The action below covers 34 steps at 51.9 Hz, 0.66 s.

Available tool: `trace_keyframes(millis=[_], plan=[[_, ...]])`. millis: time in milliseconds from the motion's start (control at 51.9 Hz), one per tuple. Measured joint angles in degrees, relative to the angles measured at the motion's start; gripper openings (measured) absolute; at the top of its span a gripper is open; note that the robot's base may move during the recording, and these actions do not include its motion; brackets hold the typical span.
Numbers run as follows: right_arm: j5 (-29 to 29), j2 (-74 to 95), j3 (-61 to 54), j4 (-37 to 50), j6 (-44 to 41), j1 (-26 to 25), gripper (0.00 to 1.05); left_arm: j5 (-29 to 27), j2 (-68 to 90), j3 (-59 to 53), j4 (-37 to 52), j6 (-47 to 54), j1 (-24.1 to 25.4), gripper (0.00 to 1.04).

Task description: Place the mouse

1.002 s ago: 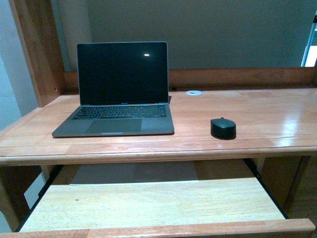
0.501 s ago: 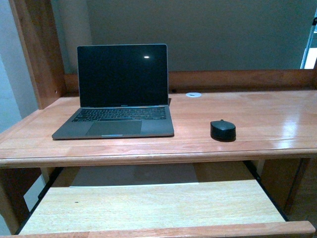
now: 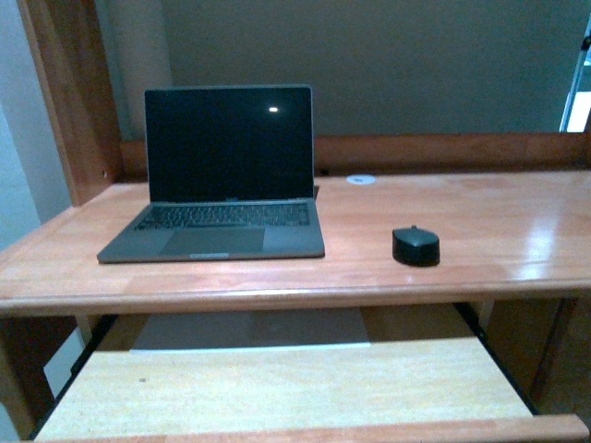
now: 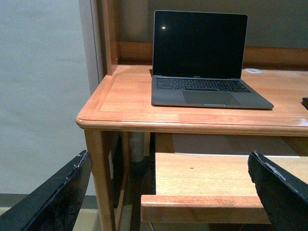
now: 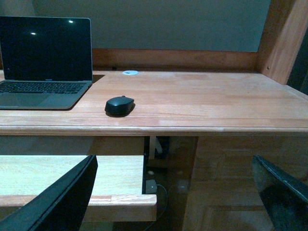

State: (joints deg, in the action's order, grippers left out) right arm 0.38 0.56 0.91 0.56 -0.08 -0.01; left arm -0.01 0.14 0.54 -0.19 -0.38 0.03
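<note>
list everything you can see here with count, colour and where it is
laptop: 1, grey with a dark screen, open on the left part of the desk top
mouse: 1, matte black, on the desk top to the right of the laptop, apart from it
round disc: 1, white, at the back of the desk top near the rear board
desk: 1, reddish-brown wood, fills the scene
pull-out tray: 1, pale wood, extended below the desk top
left pincer: 1, black, open, low in front of the desk's left corner, holding nothing
right pincer: 1, black, open, low in front of the desk, holding nothing
</note>
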Motion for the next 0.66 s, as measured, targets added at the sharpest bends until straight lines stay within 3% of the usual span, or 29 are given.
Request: trace_keyframes(millis=[655], plan=[[0.0, 0.0, 0.0, 0.0, 0.0, 0.0, 0.98, 0.0, 0.0, 0.0, 0.0, 0.0, 0.0, 0.98]])
